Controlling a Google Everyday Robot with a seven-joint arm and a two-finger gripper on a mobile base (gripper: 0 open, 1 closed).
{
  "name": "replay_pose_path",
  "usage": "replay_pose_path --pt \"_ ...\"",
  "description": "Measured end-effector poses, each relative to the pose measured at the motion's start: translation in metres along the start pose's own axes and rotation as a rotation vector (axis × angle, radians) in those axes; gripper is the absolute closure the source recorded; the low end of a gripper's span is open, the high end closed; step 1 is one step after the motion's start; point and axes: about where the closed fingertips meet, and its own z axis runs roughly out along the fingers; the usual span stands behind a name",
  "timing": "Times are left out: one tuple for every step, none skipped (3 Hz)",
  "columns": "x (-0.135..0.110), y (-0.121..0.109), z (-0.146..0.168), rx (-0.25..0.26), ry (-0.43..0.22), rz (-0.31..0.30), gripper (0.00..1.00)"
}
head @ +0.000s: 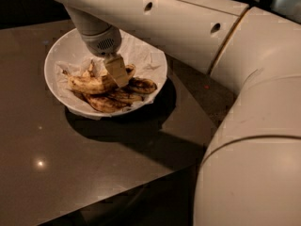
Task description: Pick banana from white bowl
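Observation:
The white bowl (56,55) stands on the dark table, lined with crumpled white paper. Several bananas lie in it. The banana (87,84) is the longest and palest one, curved, lying across the bowl's left and middle. Shorter, darker bananas (123,96) lie in front of it and to its right. My gripper (112,75) hangs down from the wrist into the bowl. It sits right at the pale banana's right end, touching or almost touching it. The wrist hides the back of the bowl.
The dark brown table (70,159) has its front edge running diagonally at the lower right, with dark floor beyond it. My large white arm (244,126) fills the right side and crosses above the bowl.

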Motion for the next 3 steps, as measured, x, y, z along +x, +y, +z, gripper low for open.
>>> replay_pose_path --pt "-0.004 0.000 0.006 -0.023 -0.030 -0.005 0.37" --pt "-0.007 0.000 0.013 -0.053 -0.066 -0.005 0.31" --pt "-0.008 0.001 0.019 -0.077 -0.096 -0.002 0.49"
